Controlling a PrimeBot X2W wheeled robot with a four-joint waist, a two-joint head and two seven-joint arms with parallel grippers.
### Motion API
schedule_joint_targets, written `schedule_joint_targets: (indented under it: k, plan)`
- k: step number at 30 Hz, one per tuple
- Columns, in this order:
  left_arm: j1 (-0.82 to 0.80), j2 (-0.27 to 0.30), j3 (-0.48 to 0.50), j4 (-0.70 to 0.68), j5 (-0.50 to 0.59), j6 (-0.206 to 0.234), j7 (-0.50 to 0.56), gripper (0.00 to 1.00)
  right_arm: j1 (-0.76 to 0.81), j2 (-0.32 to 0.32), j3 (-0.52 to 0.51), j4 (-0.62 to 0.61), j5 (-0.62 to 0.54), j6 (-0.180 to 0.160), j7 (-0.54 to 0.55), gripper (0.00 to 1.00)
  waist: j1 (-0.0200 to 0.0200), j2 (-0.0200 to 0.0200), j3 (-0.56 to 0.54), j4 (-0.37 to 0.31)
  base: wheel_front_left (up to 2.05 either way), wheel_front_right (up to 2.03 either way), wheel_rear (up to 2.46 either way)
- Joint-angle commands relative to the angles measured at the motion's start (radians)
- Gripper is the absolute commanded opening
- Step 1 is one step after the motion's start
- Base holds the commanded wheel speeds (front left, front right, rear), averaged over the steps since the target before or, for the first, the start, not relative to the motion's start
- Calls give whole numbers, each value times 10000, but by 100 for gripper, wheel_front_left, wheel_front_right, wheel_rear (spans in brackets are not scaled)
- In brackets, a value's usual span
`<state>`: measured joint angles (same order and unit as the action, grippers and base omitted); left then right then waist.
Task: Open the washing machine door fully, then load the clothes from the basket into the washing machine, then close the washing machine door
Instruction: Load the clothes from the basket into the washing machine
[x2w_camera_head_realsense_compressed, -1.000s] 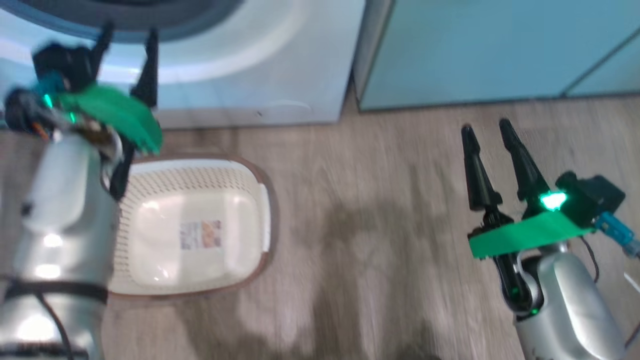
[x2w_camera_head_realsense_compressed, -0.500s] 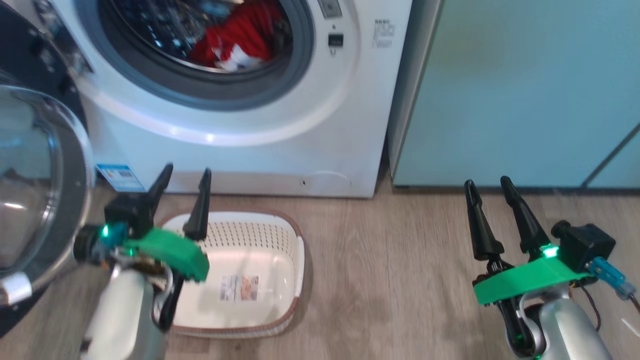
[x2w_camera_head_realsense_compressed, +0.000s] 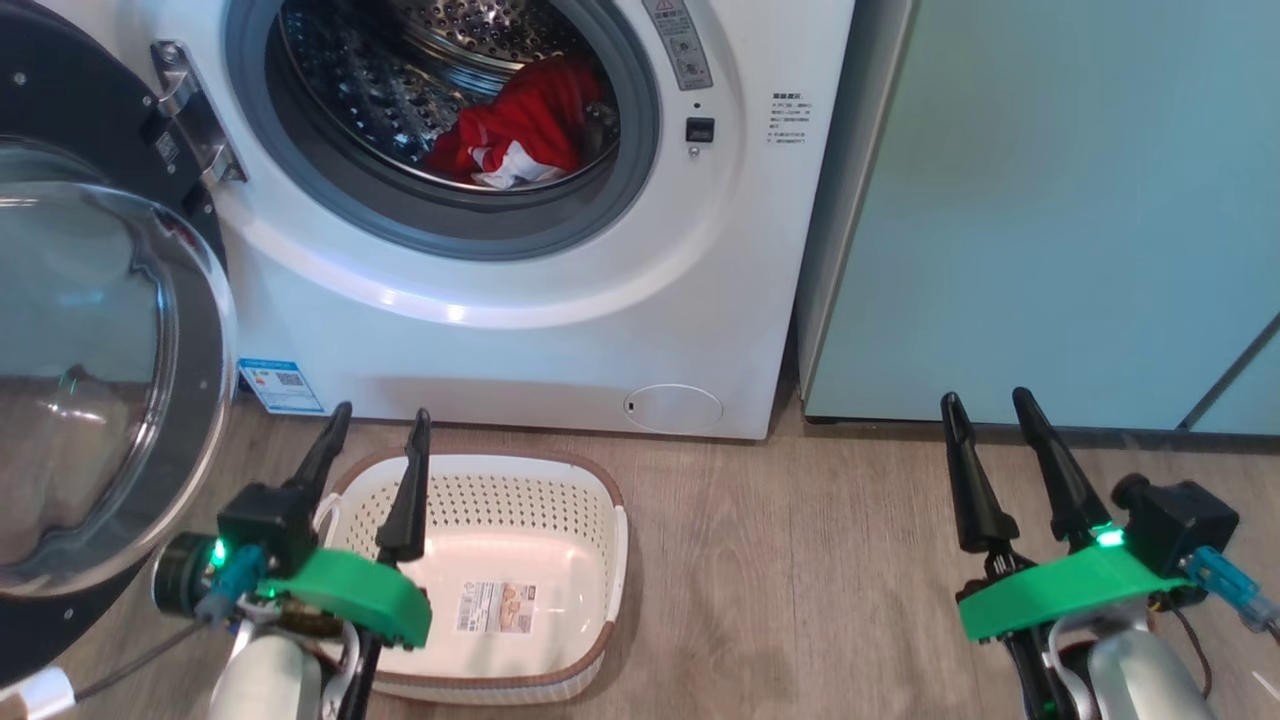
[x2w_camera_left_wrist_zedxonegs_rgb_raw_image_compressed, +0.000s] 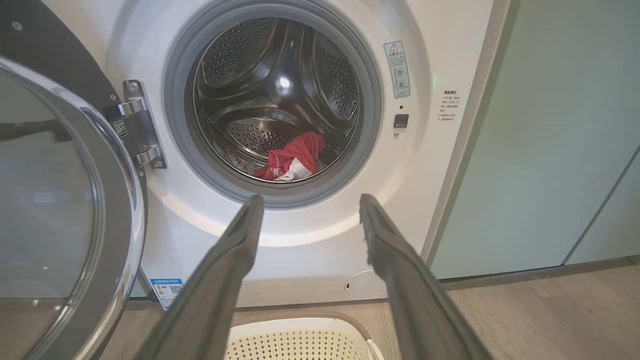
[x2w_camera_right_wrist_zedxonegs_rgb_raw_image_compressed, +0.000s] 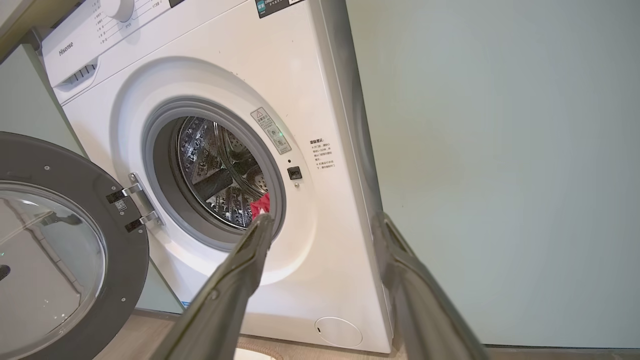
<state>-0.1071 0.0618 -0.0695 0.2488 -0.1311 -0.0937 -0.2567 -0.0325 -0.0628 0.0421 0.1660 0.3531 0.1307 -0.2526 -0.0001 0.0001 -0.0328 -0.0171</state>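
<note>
My view has lifted: the clothes (x2w_camera_head_realsense_compressed: 530, 120) lie in the drum (x2w_camera_head_realsense_compressed: 400, 60) ahead of my left claw (x2w_camera_head_realsense_compressed: 383, 410), with the basket (x2w_camera_head_realsense_compressed: 560, 465) below it empty. It and my right claw (x2w_camera_head_realsense_compressed: 985, 395) gape wide, holding nothing. The door (x2w_camera_head_realsense_compressed: 205, 340), off to its left, needs closing.

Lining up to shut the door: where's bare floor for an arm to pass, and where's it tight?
Bare: the wood floor between the basket and the right claw, bordered by the teal cabinet. Tight: the left side, where the left claw hangs by the basket beside the open door.
</note>
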Motion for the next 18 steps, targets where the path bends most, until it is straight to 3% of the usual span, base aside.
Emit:
schedule_joint_targets:
  k: [1,18]
  plan:
    - [-199,-4,298,-418,67,36,-51,100,-227,1,210,-375,-70,0,-92,100,1,-1,-17,27,0,0,0]
    - [93,-113,-8,-763,-39,443,-51,100,-201,61,89,-452,-61,0,-92,100,1,-1,79,76,0,0,0]
